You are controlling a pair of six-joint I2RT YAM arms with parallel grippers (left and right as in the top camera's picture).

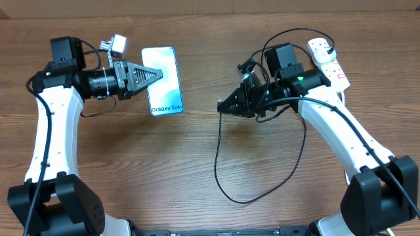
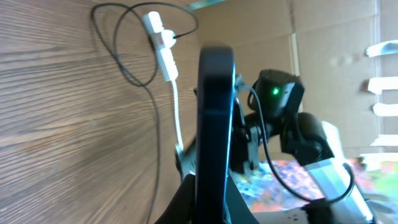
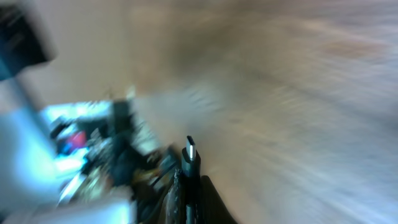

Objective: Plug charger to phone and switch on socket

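The phone (image 1: 164, 82), slim with a light blue screen and "Galaxy S24" text, is held by its left edge in my left gripper (image 1: 155, 74), which is shut on it; the left wrist view shows it edge-on (image 2: 214, 118). My right gripper (image 1: 223, 105) is shut on the charger's connector tip (image 3: 191, 157), right of the phone and apart from it. The black charger cable (image 1: 262, 193) loops over the table to its plug in the white socket strip (image 1: 326, 59) at the back right. The right wrist view is blurred.
The strip's thick white cord (image 2: 176, 118) runs along the table. My right arm (image 2: 283, 118) faces the phone in the left wrist view. Brown cardboard lines the back edge.
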